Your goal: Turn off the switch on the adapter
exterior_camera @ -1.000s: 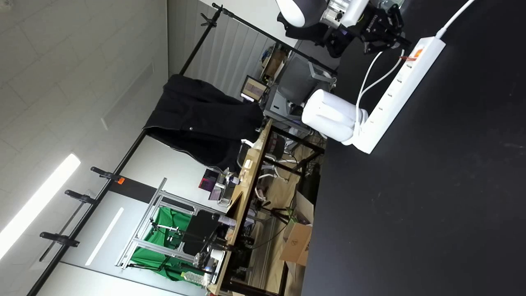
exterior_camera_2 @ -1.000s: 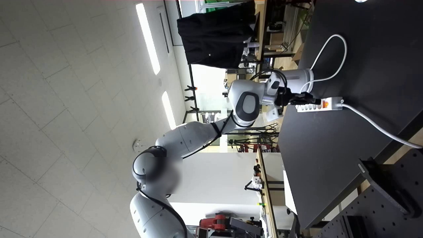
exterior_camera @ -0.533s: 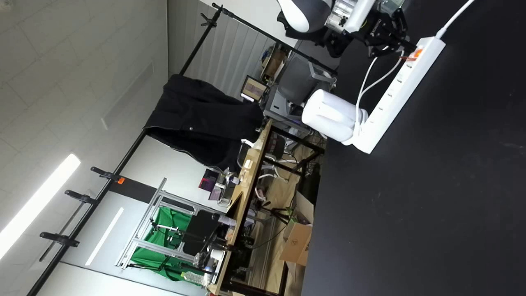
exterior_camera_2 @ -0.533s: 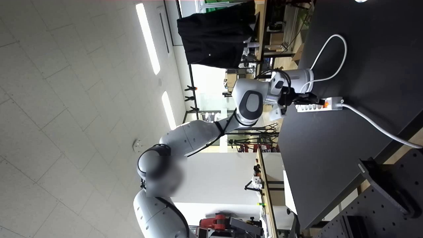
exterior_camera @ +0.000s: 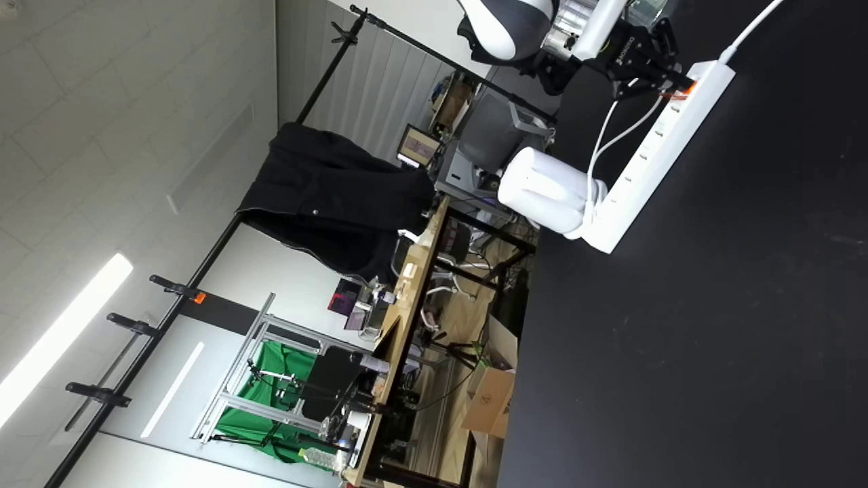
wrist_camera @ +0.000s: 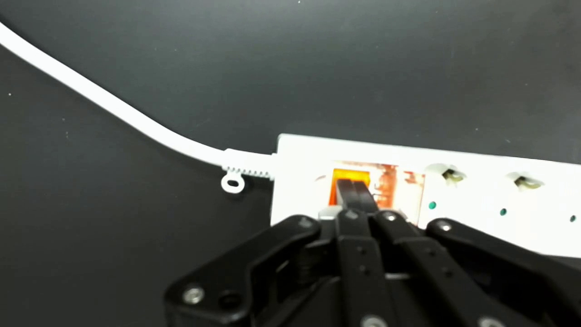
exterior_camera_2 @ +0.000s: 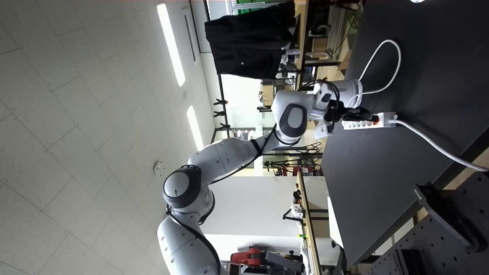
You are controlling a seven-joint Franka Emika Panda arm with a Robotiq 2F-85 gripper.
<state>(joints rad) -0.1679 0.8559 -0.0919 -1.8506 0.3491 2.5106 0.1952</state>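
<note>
The adapter is a long white power strip point(wrist_camera: 481, 222) lying on the black table, also seen in both exterior views point(exterior_camera: 641, 169) point(exterior_camera_2: 390, 117). Its orange switch point(wrist_camera: 350, 174) is at the end by the thick white cable. My gripper point(wrist_camera: 355, 182) has its two fingers together with nothing between them. In the wrist view the fingertips stand over the switch and cover its middle and lower part. In both exterior views the gripper point(exterior_camera: 687, 83) point(exterior_camera_2: 375, 118) reaches down to the switch, at or touching its surface; exact contact cannot be told. Whether the switch is pressed is hidden.
A white kettle-like appliance point(exterior_camera: 546, 190) stands at the far end of the strip, its thin cord point(exterior_camera_2: 397, 65) looping on the table. The thick cable point(wrist_camera: 113, 108) runs from the strip's switch end. Sockets point(wrist_camera: 528, 182) line the strip.
My shut gripper has moved down, from just above the switch to right on it. The strip, the appliance and the cords have not moved.
</note>
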